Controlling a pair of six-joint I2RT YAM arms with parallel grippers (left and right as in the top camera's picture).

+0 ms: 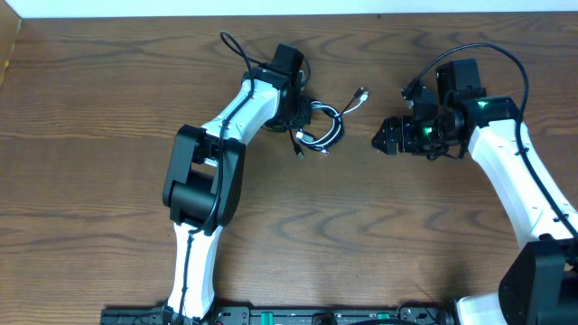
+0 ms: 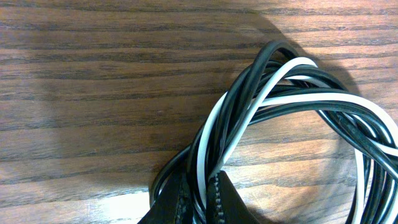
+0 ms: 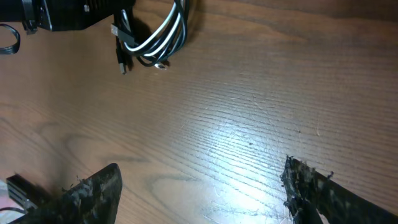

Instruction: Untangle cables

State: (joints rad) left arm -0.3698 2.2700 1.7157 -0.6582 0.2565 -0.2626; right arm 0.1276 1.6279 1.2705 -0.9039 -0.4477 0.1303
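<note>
The cables (image 1: pixel 322 127) lie as a small looped bundle of black and white cords at the table's back middle. One loose end with a small plug (image 1: pixel 361 93) trails off to the right. My left gripper (image 1: pixel 301 114) is shut on the bundle's left side. In the left wrist view the black and white strands (image 2: pixel 292 99) run between the closed fingers (image 2: pixel 224 198) of that gripper (image 2: pixel 199 185). My right gripper (image 1: pixel 380 137) stands open to the right of the bundle, apart from it. Its wrist view shows bare wood between its fingers (image 3: pixel 93 190), with the bundle (image 3: pixel 161 37) farther off.
The table (image 1: pixel 361 235) is brown wood. A thicker black wire (image 1: pixel 237 47) loops off the left arm at the back. The left arm's body (image 1: pixel 203 176) lies across the table's left middle. The table's back edge meets a white wall (image 1: pixel 289 7).
</note>
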